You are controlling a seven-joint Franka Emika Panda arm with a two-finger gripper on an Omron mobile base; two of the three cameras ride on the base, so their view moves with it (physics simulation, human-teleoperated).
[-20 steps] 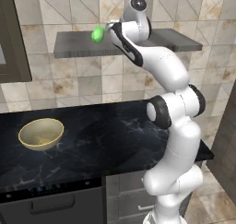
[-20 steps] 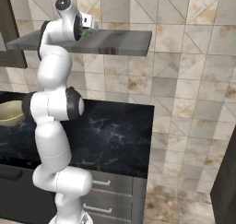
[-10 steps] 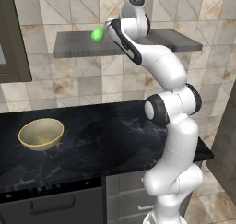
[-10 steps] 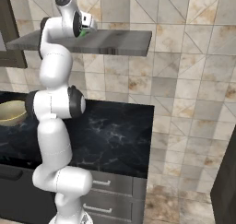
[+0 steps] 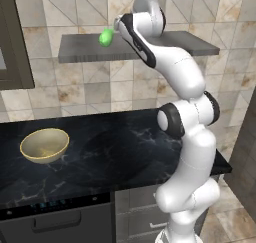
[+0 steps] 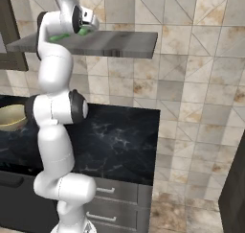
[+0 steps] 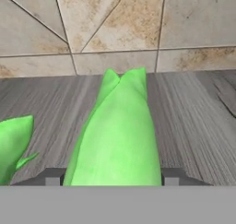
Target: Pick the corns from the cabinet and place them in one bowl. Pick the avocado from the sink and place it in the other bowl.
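Just above the dark grey cabinet shelf (image 7: 193, 126) is a bright green corn (image 7: 117, 135), pointing toward the tiled wall. My gripper (image 7: 113, 177) is shut on it, a finger tip pressed against each side. The other corn (image 7: 14, 144) lies just to its left on the same shelf. From the left base view, a corn (image 5: 106, 37) shows at the hand's left side on the cabinet (image 5: 85, 49). The right base view has green under the hand (image 6: 85, 31). The pale yellow-tan bowl (image 5: 44, 144) stands on the counter, far below and to the left. The sink, the avocado and the other bowl are out of view.
A black marble counter (image 5: 115, 152) runs under the shelf, with drawers below it. A tiled wall (image 7: 115, 25) stands right behind the corns. A dark-framed window panel (image 5: 12, 42) is at the far left.
The jaws have closed from wide open onto the corn on the shelf. The arm has risen a little and the corn has begun to lift off the shelf.
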